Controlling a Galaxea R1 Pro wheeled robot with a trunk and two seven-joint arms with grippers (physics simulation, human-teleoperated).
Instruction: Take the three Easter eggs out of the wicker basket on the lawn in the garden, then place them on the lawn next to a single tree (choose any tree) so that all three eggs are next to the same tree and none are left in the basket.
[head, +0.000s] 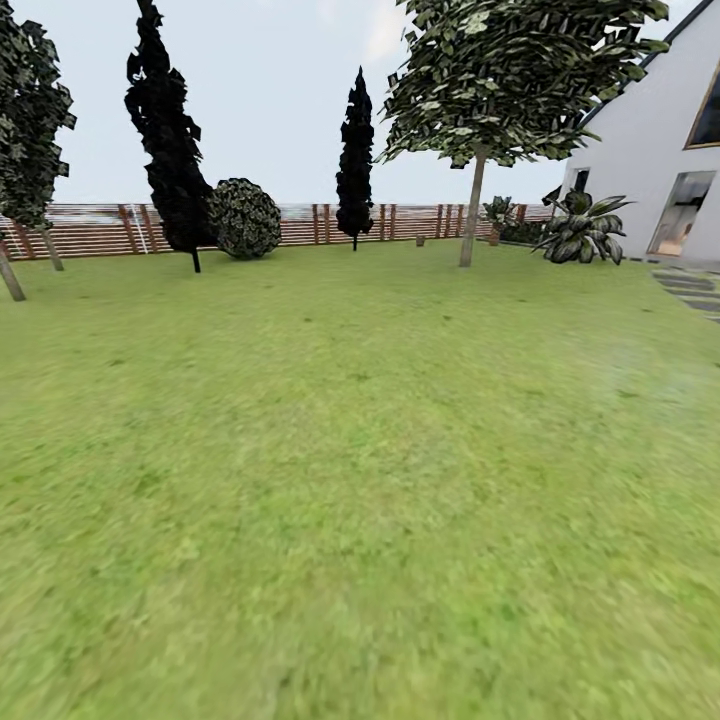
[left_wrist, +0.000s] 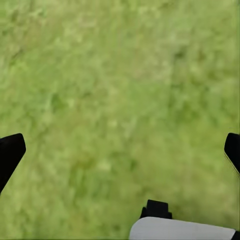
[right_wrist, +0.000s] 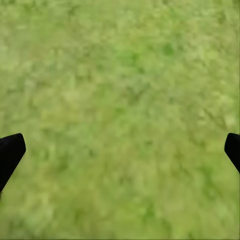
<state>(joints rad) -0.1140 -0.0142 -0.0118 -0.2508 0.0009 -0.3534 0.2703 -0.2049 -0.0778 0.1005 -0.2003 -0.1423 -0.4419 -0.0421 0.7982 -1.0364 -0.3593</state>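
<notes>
Ahead of me the lawn (head: 360, 480) runs open to a slat fence (head: 90, 228) across the upper frame, with a tree (head: 472, 205) upper right near the house (head: 650, 170). Both my left gripper (left_wrist: 120, 150) and right gripper (right_wrist: 120, 150) hang spread wide over blurred grass, fingertips cut off at the edges.

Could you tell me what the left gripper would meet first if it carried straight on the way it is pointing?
Most likely the lawn: the left gripper points at bare grass with its fingers wide apart and nothing between; how far off is unclear.
</notes>
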